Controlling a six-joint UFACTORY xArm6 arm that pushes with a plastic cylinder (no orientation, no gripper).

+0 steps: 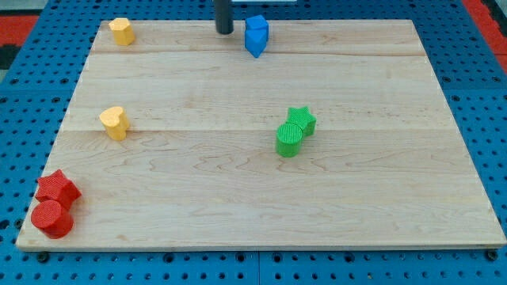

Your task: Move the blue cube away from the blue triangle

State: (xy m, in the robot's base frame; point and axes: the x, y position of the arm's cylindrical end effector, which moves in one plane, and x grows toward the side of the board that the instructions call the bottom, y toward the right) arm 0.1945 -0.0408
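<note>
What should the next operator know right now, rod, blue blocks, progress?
My tip sits at the view's top edge of the board, just to the view's left of the blue blocks, with a small gap, not touching as far as I can tell.
The blue blocks stand pressed together as one cluster near the top edge; I cannot cleanly tell cube from triangle.
Done: nothing visible yet, the two blue pieces are together.
Left: push the cube clear of the triangle.
Elsewhere: two yellow blocks at the view's left, a green pair mid-right, a red pair at bottom-left.
</note>
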